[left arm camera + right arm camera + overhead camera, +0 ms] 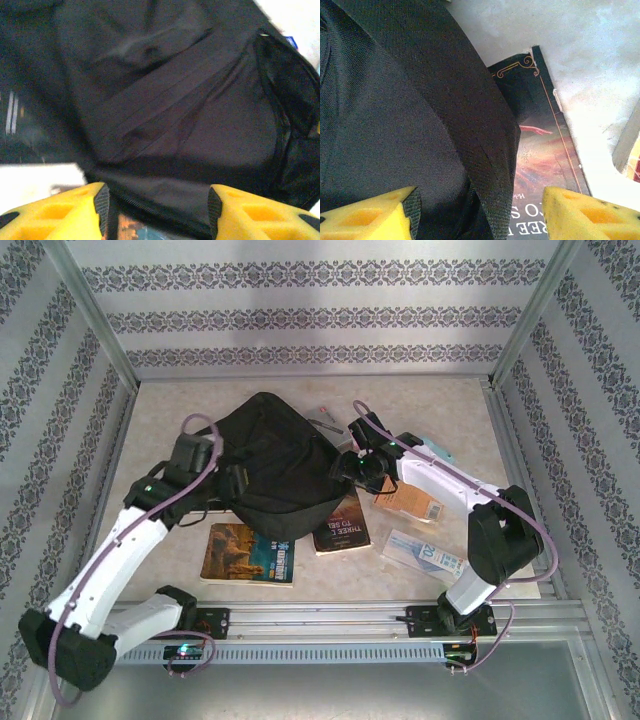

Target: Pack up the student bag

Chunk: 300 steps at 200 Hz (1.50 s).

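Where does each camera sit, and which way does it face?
Top external: above and behind the bases, looking down on the table, student bag, left arm and right arm.
Left wrist: on its arm, facing the bag's fabric; left gripper open at bottom.
Right wrist: likewise, facing bag and dark book; right gripper open at bottom.
Shared: all show the bag.

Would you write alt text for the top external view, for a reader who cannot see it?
A black student bag lies on a pale table, the left gripper at its left side and the right gripper at its right. Books lie beside it, one dark book partly under the bag's edge.
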Motion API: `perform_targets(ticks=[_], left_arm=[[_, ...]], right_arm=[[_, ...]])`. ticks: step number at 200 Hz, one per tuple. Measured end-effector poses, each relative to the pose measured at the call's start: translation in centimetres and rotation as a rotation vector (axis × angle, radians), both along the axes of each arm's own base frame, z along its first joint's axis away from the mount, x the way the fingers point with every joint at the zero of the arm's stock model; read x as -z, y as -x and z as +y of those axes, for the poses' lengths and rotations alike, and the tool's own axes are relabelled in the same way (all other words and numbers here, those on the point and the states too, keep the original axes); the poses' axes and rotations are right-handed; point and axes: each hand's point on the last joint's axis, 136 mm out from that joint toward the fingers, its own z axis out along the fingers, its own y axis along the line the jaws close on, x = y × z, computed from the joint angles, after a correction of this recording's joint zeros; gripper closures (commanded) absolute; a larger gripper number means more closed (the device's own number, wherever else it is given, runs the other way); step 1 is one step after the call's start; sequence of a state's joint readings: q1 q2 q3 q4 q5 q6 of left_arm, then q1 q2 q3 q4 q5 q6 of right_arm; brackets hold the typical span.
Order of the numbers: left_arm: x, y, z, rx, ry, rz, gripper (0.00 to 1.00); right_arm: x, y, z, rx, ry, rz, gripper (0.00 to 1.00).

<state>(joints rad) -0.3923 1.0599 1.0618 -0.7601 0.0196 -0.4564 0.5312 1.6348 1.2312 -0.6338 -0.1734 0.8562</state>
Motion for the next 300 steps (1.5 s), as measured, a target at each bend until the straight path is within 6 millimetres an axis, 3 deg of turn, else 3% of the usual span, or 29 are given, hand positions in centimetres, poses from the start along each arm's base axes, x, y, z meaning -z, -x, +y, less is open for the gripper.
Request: perform_targets(ticks=[24,45,67,82,133,161,209,225,257,274,288,300], left_arm=[[-1.3,-2.2,-4.5,0.164,-0.135,-0.037,0.41],[1.2,-3.9,-7.0,0.265,-0.249,0.009,0.40],[4.6,-5.7,-7.2,0.314,-0.369,0.079,0.37],[5.9,-6.9,-7.1,0.343,-0.418,0.105,0.34],[6.0,-10.9,-5.7,0.355,-0.458,0.100,0.28],[7.6,-12.8,-5.2,0.354,-0.457,0.135,0.26],[9.7,-13.1,-5.7,0.373,-0.444,0.185,0.25],[9.7,-13.4,-5.5,0.364,-0.456,0.179,0.33],[10.3,-14.5,-4.4,0.321,-0.513,0.167,0.73],[10.4,-15.0,-3.8,0.315,-0.552,0.159,0.89],[10.2,-15.3,-3.4,0.300,-0.566,0.150,1.00],[10.1,-15.5,-3.2,0.293,-0.571,0.141,1.00]], right_arm=[[0.0,-0.1,-0.2,-0.009,0.015,-0.012,0.34],[-0.3,-0.2,-0.5,-0.025,0.030,-0.034,0.33],[-1.2,-0.2,-0.6,-0.048,0.034,-0.067,0.31],[-1.9,-0.1,-0.7,-0.064,0.034,-0.091,0.29],[-2.9,0.0,-0.7,-0.113,0.037,-0.133,0.28],[-3.0,-0.1,-0.8,-0.122,0.034,-0.137,0.27],[-3.2,-0.5,-1.3,-0.123,0.023,-0.146,0.26],[-3.3,-0.5,-1.4,-0.122,0.012,-0.148,0.27],[-3.2,-0.4,-0.9,-0.133,-0.015,-0.148,0.31],[-3.2,-0.4,-0.7,-0.139,-0.028,-0.152,0.32],[-3.5,-0.3,-0.5,-0.143,-0.040,-0.157,0.33],[-3.8,-0.3,-0.5,-0.145,-0.048,-0.166,0.34]])
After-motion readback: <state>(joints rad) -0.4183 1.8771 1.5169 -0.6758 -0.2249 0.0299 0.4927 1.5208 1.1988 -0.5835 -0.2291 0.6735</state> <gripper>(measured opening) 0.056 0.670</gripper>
